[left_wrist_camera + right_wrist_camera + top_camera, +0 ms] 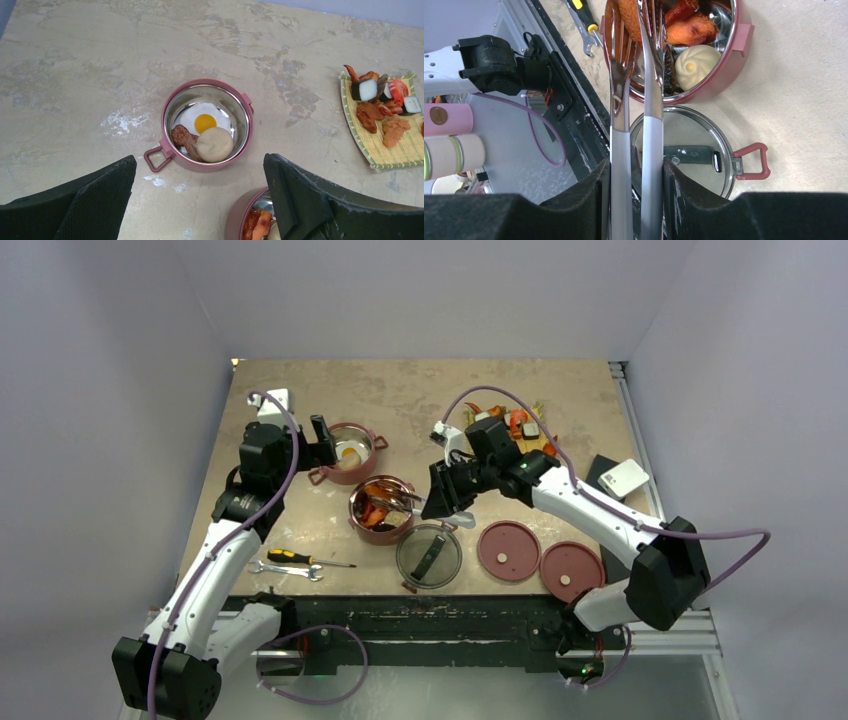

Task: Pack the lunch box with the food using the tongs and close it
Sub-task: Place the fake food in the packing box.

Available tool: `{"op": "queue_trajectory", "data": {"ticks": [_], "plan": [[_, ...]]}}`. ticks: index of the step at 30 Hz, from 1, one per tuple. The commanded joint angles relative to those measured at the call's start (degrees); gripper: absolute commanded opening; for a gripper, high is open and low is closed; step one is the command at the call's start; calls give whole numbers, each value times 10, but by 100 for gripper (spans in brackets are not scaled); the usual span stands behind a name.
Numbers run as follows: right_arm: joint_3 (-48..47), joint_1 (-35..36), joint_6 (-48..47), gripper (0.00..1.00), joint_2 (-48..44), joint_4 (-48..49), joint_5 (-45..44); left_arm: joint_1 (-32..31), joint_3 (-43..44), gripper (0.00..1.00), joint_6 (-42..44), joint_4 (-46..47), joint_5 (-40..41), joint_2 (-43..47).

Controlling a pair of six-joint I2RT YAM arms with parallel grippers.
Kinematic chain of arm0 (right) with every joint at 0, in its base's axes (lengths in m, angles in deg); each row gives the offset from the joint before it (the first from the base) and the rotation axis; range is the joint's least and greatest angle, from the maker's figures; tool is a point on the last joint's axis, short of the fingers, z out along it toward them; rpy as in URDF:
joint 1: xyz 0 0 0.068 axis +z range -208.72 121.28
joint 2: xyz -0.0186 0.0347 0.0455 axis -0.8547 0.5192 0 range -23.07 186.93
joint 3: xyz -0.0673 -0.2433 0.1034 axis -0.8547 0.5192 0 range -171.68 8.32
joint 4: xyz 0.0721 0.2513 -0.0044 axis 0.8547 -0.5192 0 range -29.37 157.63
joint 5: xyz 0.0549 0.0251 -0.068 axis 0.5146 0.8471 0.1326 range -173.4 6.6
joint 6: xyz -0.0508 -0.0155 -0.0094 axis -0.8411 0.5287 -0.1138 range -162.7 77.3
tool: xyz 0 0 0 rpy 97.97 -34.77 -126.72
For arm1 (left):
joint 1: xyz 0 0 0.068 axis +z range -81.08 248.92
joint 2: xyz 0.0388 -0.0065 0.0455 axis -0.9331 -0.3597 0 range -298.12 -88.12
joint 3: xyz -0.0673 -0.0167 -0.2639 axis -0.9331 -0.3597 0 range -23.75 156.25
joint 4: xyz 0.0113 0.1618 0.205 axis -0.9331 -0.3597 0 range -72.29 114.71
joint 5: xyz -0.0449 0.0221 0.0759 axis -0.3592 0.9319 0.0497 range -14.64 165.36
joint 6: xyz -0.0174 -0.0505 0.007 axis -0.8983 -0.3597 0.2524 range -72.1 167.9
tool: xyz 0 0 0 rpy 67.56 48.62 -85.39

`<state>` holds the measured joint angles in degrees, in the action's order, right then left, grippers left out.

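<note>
My right gripper is shut on the silver tongs, squeezing both arms. The tong tips reach over the near bowl of the lunch box, with an orange-brown chunk between them. That bowl holds a white bun and orange-red pieces. The far bowl holds a fried egg, a beige bun and a brown piece. My left gripper hovers open just left of it, holding nothing. From above: left gripper, right gripper.
The see-through top lid lies near the front edge, with two red disc lids to its right. A woven mat with more food sits at the back right. A screwdriver and wrench lie front left.
</note>
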<state>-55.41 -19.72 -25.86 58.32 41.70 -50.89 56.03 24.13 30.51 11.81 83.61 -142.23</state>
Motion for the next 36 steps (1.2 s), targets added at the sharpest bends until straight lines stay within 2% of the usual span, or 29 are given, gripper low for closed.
{"op": "queue_trajectory", "data": {"ticks": [1, 19, 27, 35, 36], "plan": [[-3, 8, -5, 26, 2, 38, 9, -2, 5, 99, -2, 16, 6, 0], [0, 12, -12, 43, 4, 37, 5, -2, 6, 99, -2, 16, 7, -1], [-1, 14, -12, 44, 4, 40, 4, -2, 6, 99, -2, 16, 7, -1], [-26, 14, 15, 38, -18, 37, -42, -2, 4, 99, -2, 18, 17, 8], [-30, 13, 28, 37, -24, 35, -69, -2, 2, 99, -2, 19, 19, 12]]}}
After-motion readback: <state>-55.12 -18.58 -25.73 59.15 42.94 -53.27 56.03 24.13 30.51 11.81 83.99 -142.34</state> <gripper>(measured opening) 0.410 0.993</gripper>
